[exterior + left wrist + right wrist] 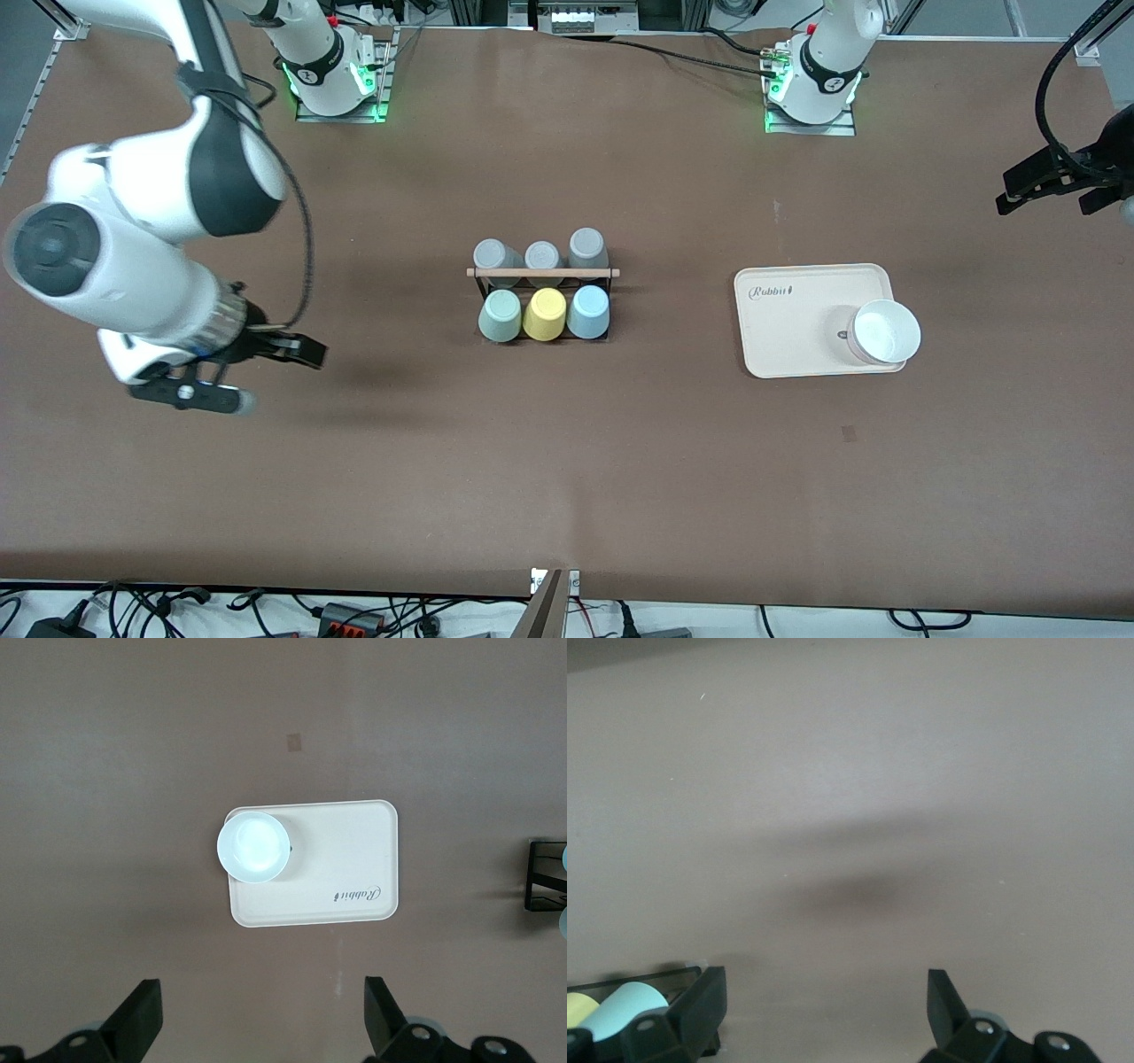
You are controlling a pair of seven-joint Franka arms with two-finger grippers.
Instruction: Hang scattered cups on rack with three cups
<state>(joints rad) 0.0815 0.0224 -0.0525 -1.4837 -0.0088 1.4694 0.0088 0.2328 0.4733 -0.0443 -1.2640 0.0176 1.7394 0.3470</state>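
Right gripper (266, 372) hangs released, clear of the rack (542, 273); green cup (500, 316) and blue cup (588, 312) already hang there. Left gripper (1050, 186), released, waits above tray (802, 306). Task looks finished.

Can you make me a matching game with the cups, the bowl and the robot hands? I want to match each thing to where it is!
Things:
1. yellow cup
2. white bowl
3. sage green cup
4. right gripper

Places:
A. on the beige tray
B. on the rack, between two cups
C. open, over bare table
D. on the rack, at the right arm's end of its row

Pairs: 1-B, 2-A, 3-D, 4-C
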